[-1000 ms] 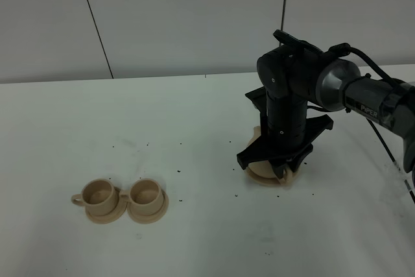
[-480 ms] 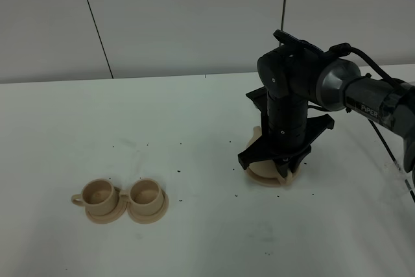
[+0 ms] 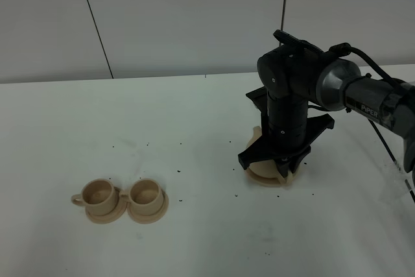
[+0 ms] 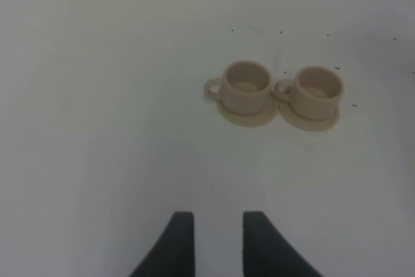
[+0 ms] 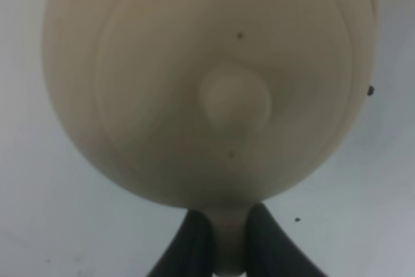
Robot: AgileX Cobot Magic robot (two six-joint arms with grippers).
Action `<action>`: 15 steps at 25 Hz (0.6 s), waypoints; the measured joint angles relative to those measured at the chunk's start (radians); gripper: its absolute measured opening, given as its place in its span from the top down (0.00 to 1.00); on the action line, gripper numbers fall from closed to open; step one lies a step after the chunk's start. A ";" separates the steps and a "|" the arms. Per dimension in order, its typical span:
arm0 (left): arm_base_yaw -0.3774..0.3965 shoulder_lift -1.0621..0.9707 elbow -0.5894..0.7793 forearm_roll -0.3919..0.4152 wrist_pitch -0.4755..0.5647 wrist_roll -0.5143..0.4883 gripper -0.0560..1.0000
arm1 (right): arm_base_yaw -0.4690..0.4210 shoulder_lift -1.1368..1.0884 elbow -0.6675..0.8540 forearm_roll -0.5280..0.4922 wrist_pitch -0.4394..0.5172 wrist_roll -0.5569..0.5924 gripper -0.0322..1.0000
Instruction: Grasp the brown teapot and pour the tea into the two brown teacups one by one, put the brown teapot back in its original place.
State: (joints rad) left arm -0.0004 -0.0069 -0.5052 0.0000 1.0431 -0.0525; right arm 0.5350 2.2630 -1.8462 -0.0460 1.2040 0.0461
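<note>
- High view, against a second ago: next to nothing has shifted. The right arm stands over the same spot and the cups sit where they sat.
- High view: the right gripper (image 3: 280, 160) points straight down at right of centre, covering most of the teapot (image 3: 258, 168). The pot's tan lower edge shows under the black crossbar, and a bit of tan above its left end.
- High view: the left-hand cup (image 3: 99, 193) and right-hand cup (image 3: 146, 193) sit on their saucers at lower left, side by side with saucers touching. They are well apart from the teapot.
- Judgement: the carry runs from right of centre across to lower left, and the right-hand cup comes first on that line.
- Left wrist view: the left gripper (image 4: 217, 244) has its two dark fingers parted by a narrow gap, bare table between them, holding nothing. Both cups lie ahead of it, in the upper right of the frame.
- Right wrist view: the teapot fills the frame, lid knob (image 5: 233, 98) near centre. The handle (image 5: 227, 225) runs down to the bottom edge, pinched between the two dark fingers (image 5: 194, 241).
- Right jaws drawn tight on the handle. Spout not visible here.
- Judgement: grasp made, lift not yet begun.
</note>
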 joint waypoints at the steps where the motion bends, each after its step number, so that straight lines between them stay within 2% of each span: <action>1: 0.000 0.000 0.000 0.000 0.000 0.000 0.71 | 0.000 0.000 0.000 0.000 0.000 0.000 0.87; 15: 0.000 0.000 0.000 0.000 0.000 0.000 0.71 | 0.000 0.000 0.000 -0.001 0.000 0.000 0.87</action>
State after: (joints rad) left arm -0.0004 -0.0069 -0.5052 0.0000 1.0431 -0.0525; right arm 0.5350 2.2630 -1.8462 -0.0470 1.2040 0.0461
